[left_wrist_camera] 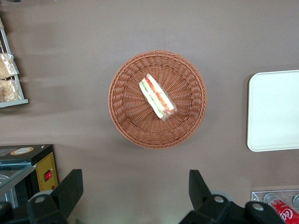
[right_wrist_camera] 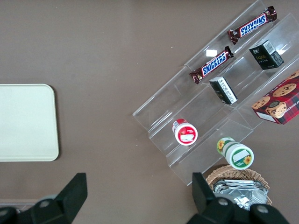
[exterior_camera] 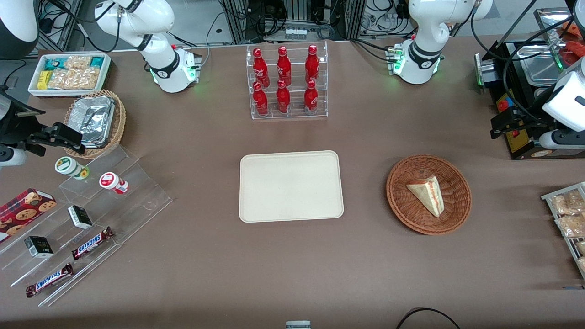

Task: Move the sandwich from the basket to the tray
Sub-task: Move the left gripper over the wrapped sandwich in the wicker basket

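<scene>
The sandwich [exterior_camera: 428,194] is lying in the middle of the round brown basket [exterior_camera: 402,208], with its red and green filling showing along one long edge. The basket is sitting on the table toward the working arm's end, and the cream tray [exterior_camera: 291,186] is lying flat beside it, with bare table between the two. Nothing is resting on the tray, so the job is not started yet. The left arm's gripper [left_wrist_camera: 135,193] is hanging high above the table, a little way off from the basket and not over the sandwich. Its two fingers [left_wrist_camera: 70,189] are spread wide apart and are holding nothing. A few things could go wrong from here. The sandwich is soft, so a hard squeeze could squash the bread or push the filling out. It is also lying at a slant in the basket, so fingers that are not turned to match its long sides could slip off a corner. If the gripper is coming down too low, a finger could catch in the woven bottom or bump the rim and drag the light basket along.
</scene>
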